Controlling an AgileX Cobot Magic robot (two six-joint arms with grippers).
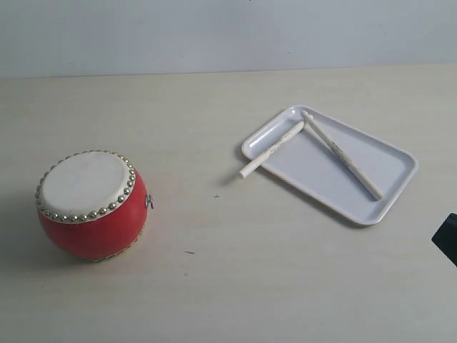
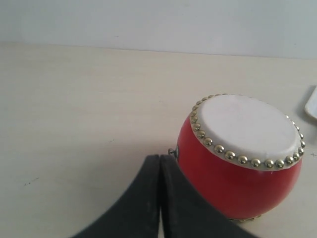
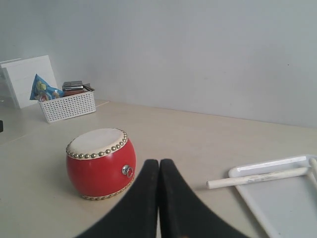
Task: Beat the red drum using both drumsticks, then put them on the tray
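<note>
Closed and empty, left claw (image 2: pixel 159 198) and right claw (image 3: pixel 159 198) both point toward the red drum (image 1: pixel 91 204) on the table (image 1: pixel 214 286). Well apart from the drum, the drumsticks (image 1: pixel 343 155) lie on the tray (image 1: pixel 389 161), one overhanging its rim.

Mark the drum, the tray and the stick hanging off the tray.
red drum (image 1: pixel 84 182), exterior view, middle of the skin top
tray (image 1: pixel 378 161), exterior view, bare floor beside the longer stick
overhanging drumstick (image 1: pixel 273 149), exterior view, mid-shaft at the tray rim
</note>
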